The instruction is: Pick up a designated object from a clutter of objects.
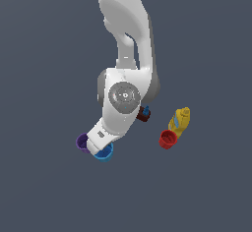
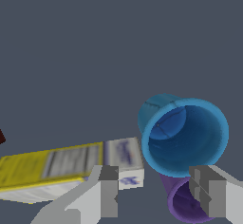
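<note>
So in the exterior view the arm (image 1: 125, 64) is bent down over the clutter, and its wrist end covers most of the blue cup (image 1: 105, 154), which peeks out right under it with the purple cup (image 1: 81, 142) touching it on that view's left. The red cup (image 1: 168, 139) and yellow bottle (image 1: 180, 121) sit together well off to that view's right, and a small dark red block (image 1: 143, 114) pokes out from behind the arm. You can't really see the fingers from here. The wrist view is way more useful: the gripper (image 2: 159, 192) is spread wide, nothing in it, one finger (image 2: 108, 190) in front of the yellow-and-white box (image 2: 66, 171) and the other over the purple cup (image 2: 182, 200). The blue cup (image 2: 185, 135) is standing upright with its mouth toward the camera, sitting just beyond the fingertips and not between them yet. Looks to me like the approach step, lining up for the grab. Next move probably needs a bit more reach forward so the fingers straddle the blue rim or wall, without catching the purple cup pressed against it.
</note>
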